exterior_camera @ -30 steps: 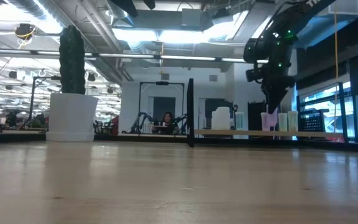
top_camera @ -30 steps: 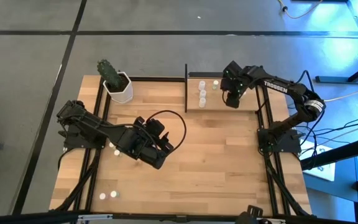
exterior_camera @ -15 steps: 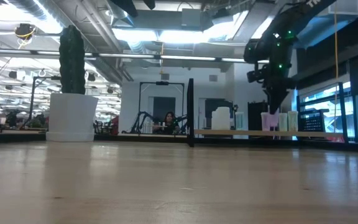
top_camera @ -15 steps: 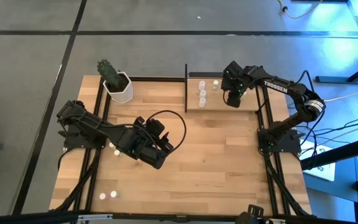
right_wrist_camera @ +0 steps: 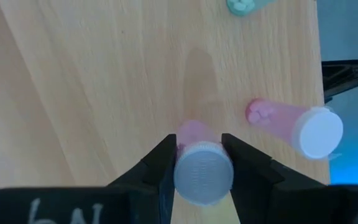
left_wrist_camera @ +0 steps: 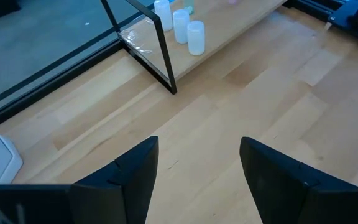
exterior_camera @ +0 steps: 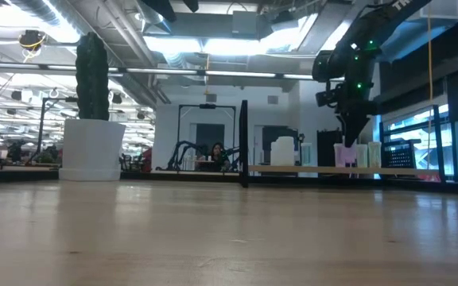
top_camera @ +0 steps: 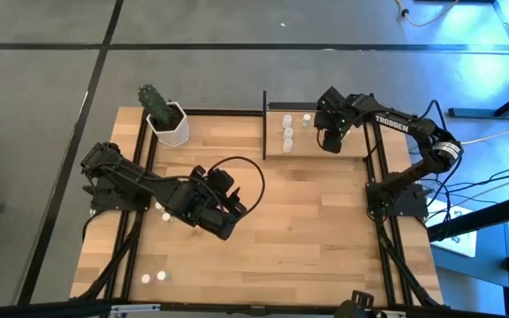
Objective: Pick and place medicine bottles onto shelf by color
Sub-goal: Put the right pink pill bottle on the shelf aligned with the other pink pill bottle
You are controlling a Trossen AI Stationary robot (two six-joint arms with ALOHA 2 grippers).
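The shelf (top_camera: pixel 312 148) stands at the table's far right. On it stand three white-capped bottles (top_camera: pixel 287 133) in a row and a green one (top_camera: pixel 306 121) with a white cap. My right gripper (top_camera: pixel 330 144) is over the shelf's right part, shut on a pink bottle (right_wrist_camera: pixel 194 134) with a pale cap. A second pink bottle (right_wrist_camera: pixel 291 124) stands on the board beside it. My left gripper (top_camera: pixel 230 219) hangs open and empty over the middle of the table, and its fingers (left_wrist_camera: pixel 135 180) show apart in the left wrist view. My right gripper pinches the pink bottle at its upper part, at the pale cap (right_wrist_camera: pixel 202 175), between its two fingers (right_wrist_camera: pixel 166 155). The fingers point down from above, one on each side. The bottle is upright, cap up. Whether its bottom rests on the shelf board I cannot tell.
A white pot with a cactus (top_camera: pixel 166 119) stands at the far left corner. Loose small bottles lie at the near left (top_camera: pixel 153 277) and beside the left arm (top_camera: pixel 166 215). The shelf's black upright (top_camera: pixel 265 124) stands at its left end. Bare wood lies between the arms.
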